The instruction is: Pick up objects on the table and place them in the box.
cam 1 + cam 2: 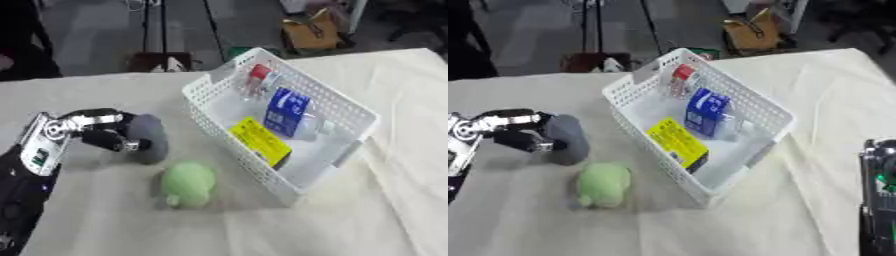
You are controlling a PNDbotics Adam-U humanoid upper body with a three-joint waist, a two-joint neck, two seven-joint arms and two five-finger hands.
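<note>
Two head-mounted eyes look forward and down on the work from the robot's own side.

Both views face forward and down over the cloth-covered tabletop (105,220) to the floor beyond, at close range. They share the white basket (350,107), the green soft object (188,184) and the left hand (109,132); only the right eye view catches the right arm (878,200) at its right edge.

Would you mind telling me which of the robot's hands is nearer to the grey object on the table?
Left. The left hand is curled round the grey object, beside the white basket. Only the right arm shows, at the right eye view's right edge, to the right of the basket.
</note>
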